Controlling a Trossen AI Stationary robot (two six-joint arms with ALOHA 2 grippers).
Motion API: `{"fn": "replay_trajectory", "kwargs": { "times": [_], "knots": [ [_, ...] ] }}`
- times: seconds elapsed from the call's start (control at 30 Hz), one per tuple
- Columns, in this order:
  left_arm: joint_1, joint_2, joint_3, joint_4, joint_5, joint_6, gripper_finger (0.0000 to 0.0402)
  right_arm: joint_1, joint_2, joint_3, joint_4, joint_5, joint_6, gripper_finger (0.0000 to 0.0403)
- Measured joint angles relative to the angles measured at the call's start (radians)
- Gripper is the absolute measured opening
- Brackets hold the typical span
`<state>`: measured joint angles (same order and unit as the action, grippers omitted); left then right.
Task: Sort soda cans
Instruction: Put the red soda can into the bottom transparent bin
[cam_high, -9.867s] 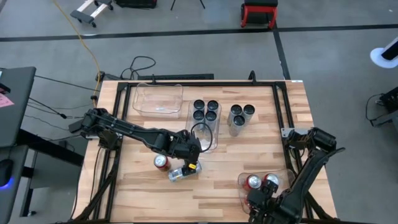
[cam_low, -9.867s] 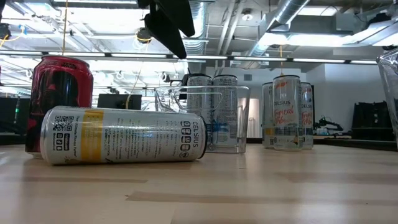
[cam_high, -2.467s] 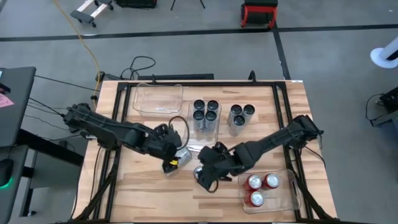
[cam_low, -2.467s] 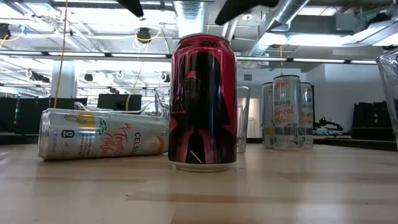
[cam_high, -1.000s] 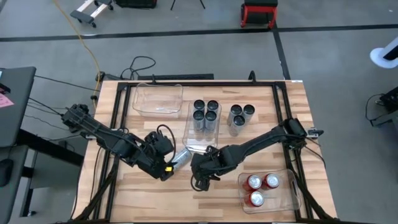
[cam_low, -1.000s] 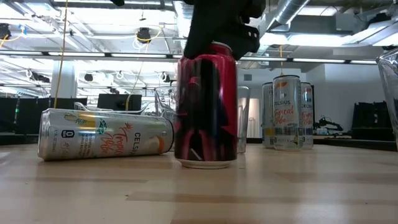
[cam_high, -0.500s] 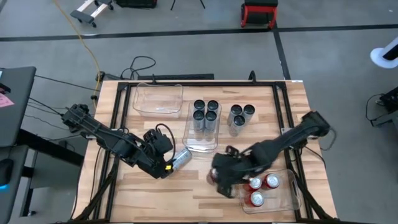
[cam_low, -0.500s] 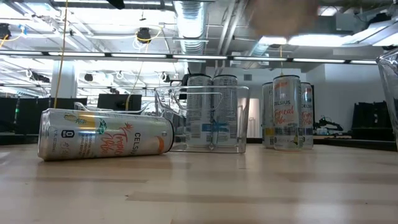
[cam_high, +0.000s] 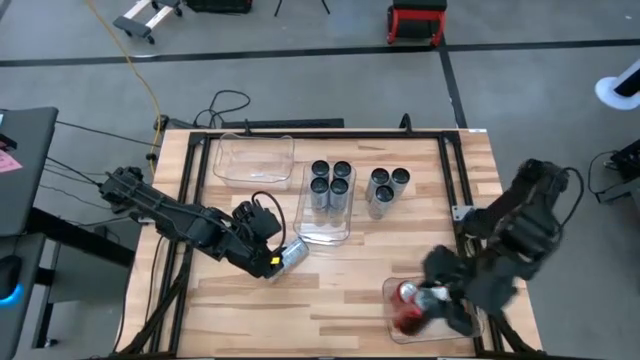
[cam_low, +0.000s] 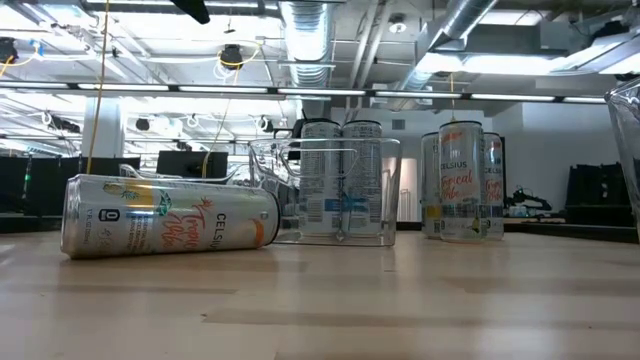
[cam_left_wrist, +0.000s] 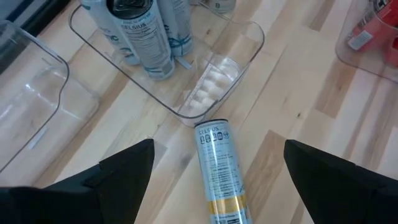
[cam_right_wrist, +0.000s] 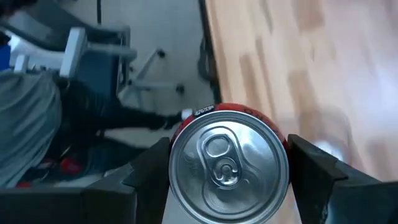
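Over the clear bin (cam_high: 470, 318) at the table's near right, the right gripper (cam_right_wrist: 227, 186) now pinches the red can (cam_right_wrist: 227, 163), lifted off mid-table a second ago. Three reds sit binned; this looks like the fourth. Left gripper (cam_left_wrist: 214, 171), fingers spread, straddles the fallen silver can (cam_left_wrist: 219, 168).

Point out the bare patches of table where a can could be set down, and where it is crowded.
Free: the wood between the lying can and the bin holding the red cans; also the near-left corner of the table. Crowded: the far middle, where the bin of dark cans stands beside the four silver cans.
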<state>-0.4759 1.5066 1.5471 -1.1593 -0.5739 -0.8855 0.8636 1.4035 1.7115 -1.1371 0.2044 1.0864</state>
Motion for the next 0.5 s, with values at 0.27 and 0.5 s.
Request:
{"fn": "replay_trajectory", "kwargs": {
  "times": [0.27,0.5],
  "knots": [
    [0.0,0.0,0.0,0.006,-0.012,-0.02,0.0355,0.215,0.024,0.0,-0.192,0.03,0.323,0.026],
    [0.021,0.0,0.0,0.005,-0.033,-0.063,0.0355,0.278,0.133,0.0,-0.318,0.128,0.429,0.026]
  ]
}}
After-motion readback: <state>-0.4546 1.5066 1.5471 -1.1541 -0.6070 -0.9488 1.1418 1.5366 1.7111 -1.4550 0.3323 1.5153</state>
